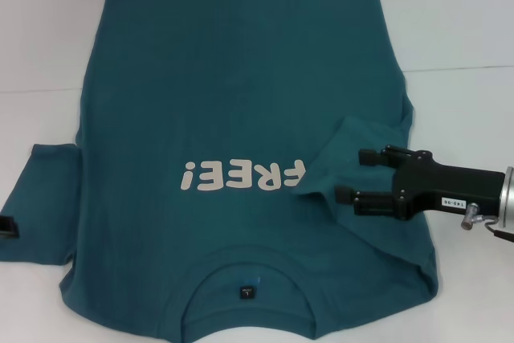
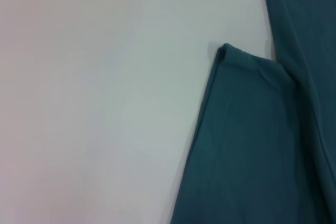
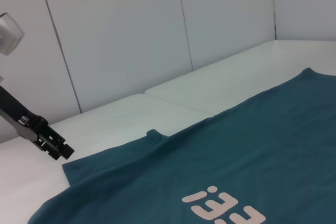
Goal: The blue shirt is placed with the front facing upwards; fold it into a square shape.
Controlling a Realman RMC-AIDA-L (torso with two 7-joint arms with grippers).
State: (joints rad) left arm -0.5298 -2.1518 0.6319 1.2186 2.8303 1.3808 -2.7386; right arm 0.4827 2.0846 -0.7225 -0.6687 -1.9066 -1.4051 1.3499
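The blue shirt (image 1: 241, 94) lies flat, front up, on the white table. Its pale "FREE!" lettering (image 1: 241, 176) reads upside down, and the collar (image 1: 249, 267) with a small dark label (image 1: 247, 291) is nearest me. The right sleeve (image 1: 353, 138) is folded in over the chest. My right gripper (image 1: 358, 175) hovers open at that fold, with nothing between its fingers. The left sleeve (image 1: 44, 198) lies spread out flat. Only a black tip of my left gripper (image 1: 8, 226) shows at that sleeve's outer edge. The right wrist view shows the left gripper (image 3: 52, 145) by the sleeve's corner.
The white table (image 1: 466, 22) shows bare on both sides of the shirt and beyond its hem. White wall panels (image 3: 131, 35) stand behind the table's far side. The left wrist view shows the sleeve's edge (image 2: 252, 145) on the table top (image 2: 94, 103).
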